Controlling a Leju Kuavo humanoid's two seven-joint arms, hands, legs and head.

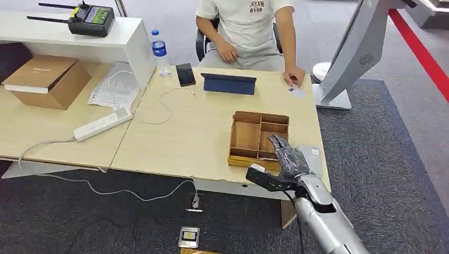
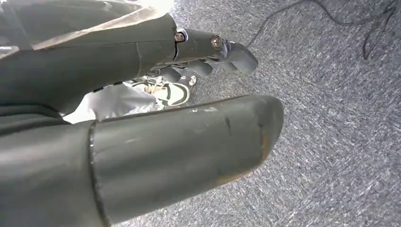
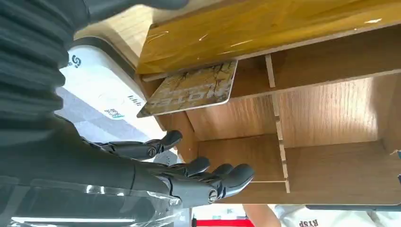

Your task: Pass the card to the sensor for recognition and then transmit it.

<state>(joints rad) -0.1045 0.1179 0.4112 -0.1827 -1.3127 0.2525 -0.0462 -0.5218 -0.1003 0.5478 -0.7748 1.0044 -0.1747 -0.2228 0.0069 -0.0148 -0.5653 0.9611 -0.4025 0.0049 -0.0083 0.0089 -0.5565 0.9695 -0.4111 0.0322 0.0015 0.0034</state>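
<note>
Card [image 3: 191, 89], printed gold and brown, lying tilted in a corner compartment of the wooden tray [image 1: 248, 135], one edge propped against the tray's wall. Right hand [image 1: 286, 154] poised over the tray's near right corner on the counter [image 1: 201, 132], fingers [image 3: 222, 176] stretched out and slightly apart, holding nothing, short of touching the card. White sensor pad [image 3: 101, 90] lying flat just beside the tray's right wall, under the wrist. Left hand [image 2: 208, 49] hanging low over grey carpet [image 2: 331, 142], fingers stretched out, nothing in its grasp. Farther across the counter, a dark blue tablet case [image 1: 229, 83] standing propped, a black phone [image 1: 186, 74] and a water bottle [image 1: 160, 52] to its left. Seated at the far edge, a person in a light T-shirt [image 1: 249, 26], one hand resting on the counter near a small white item. Off to the left, a white power strip [image 1: 102, 124], papers and a cardboard box [image 1: 46, 80].
</note>
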